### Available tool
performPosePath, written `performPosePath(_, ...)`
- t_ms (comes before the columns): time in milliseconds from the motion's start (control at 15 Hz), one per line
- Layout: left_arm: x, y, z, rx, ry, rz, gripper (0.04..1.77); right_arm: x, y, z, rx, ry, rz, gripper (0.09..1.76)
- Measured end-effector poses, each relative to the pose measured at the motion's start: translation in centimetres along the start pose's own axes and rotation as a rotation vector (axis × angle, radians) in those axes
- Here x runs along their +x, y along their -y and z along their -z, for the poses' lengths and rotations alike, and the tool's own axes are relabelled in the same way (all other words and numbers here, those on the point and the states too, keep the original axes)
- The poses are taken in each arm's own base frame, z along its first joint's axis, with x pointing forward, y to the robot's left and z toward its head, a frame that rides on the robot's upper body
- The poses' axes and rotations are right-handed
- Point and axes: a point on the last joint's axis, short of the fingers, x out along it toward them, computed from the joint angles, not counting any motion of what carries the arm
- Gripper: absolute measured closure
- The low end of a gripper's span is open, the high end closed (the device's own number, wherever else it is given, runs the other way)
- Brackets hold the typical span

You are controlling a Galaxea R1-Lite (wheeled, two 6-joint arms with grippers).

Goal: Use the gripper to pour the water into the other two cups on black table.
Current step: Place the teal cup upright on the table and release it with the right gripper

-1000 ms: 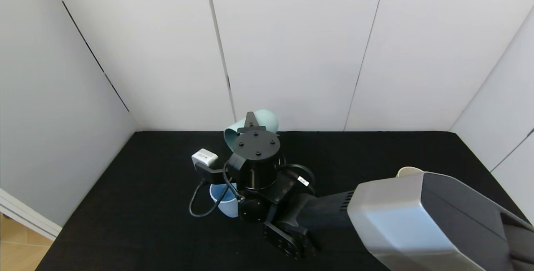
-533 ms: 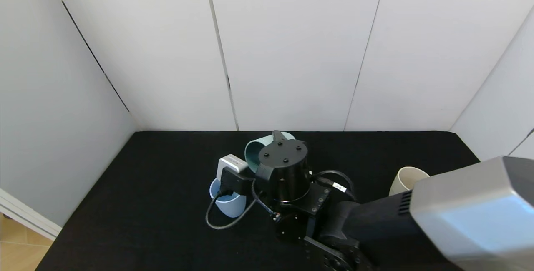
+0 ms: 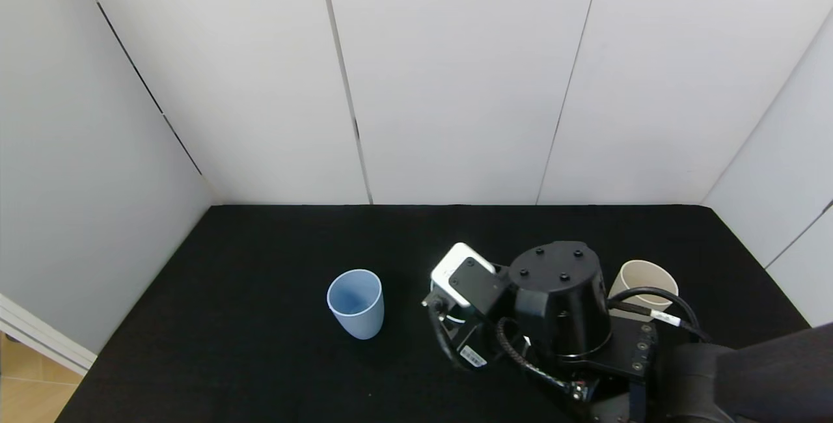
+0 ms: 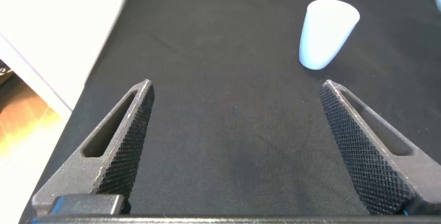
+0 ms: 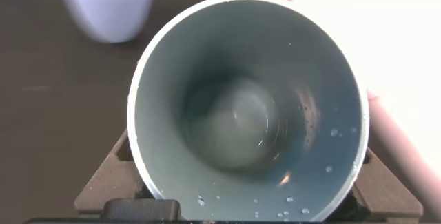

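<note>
My right gripper (image 5: 248, 196) is shut on the teal-green cup (image 5: 248, 114), which shows open mouth up in the right wrist view. Water (image 5: 238, 124) glints at its bottom and drops cling to its inner wall. In the head view the arm's black wrist (image 3: 559, 306) hides that cup; it hangs between the light blue cup (image 3: 355, 302) and the cream-beige cup (image 3: 644, 280), nearer the light blue one. Both stand upright on the black table (image 3: 260, 247). My left gripper (image 4: 236, 89) is open and empty, high over the table, with the light blue cup (image 4: 327, 31) beyond it.
White wall panels (image 3: 455, 84) close the table at the back and on both sides. The table's left edge (image 3: 84, 371) drops to a wooden floor. The light blue cup also shows in the right wrist view (image 5: 107, 7).
My right arm has swung right, from over the light blue cup to between it and the cream-beige cup. The teal-green cup, earlier tilted behind the wrist, is now hidden under it.
</note>
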Motion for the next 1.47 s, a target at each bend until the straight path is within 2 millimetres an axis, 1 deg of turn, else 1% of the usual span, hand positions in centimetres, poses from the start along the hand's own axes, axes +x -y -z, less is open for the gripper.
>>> performPosePath(67, 0.0, 0.0, 0.0, 0.000, 0.000, 0.000, 0.09, -0.8, 0.3, 0.5, 0.102, 0.010, -0.028, 0.64)
performPosePath(200, 0.0, 0.0, 0.0, 0.000, 0.000, 0.000, 0.09, -2.1, 0.9, 0.9, 0.290, 0.048, -0.032, 0.64)
performPosePath(400, 0.0, 0.0, 0.0, 0.000, 0.000, 0.000, 0.09, -2.9, 1.8, 1.9, 0.447, 0.086, 0.004, 0.64)
performPosePath(467, 0.0, 0.0, 0.0, 0.000, 0.000, 0.000, 0.09, -3.0, 2.3, 2.6, 0.485, 0.094, 0.021, 0.64)
performPosePath(600, 0.0, 0.0, 0.0, 0.000, 0.000, 0.000, 0.09, -3.0, 3.0, 4.1, 0.512, 0.095, 0.039, 0.64)
performPosePath(933, 0.0, 0.0, 0.0, 0.000, 0.000, 0.000, 0.09, -2.5, 3.8, 5.9, 0.524, 0.070, 0.070, 0.64)
performPosePath(1067, 0.0, 0.0, 0.0, 0.000, -0.001, 0.000, 0.09, -1.9, 3.6, 6.5, 0.527, 0.046, 0.072, 0.64)
performPosePath(1267, 0.0, 0.0, 0.0, 0.000, 0.000, 0.000, 0.09, -0.2, 2.8, 7.5, 0.546, 0.041, 0.071, 0.64)
performPosePath(1467, 0.0, 0.0, 0.0, 0.000, 0.000, 0.000, 0.09, 1.3, 1.9, 9.0, 0.539, 0.002, 0.069, 0.64)
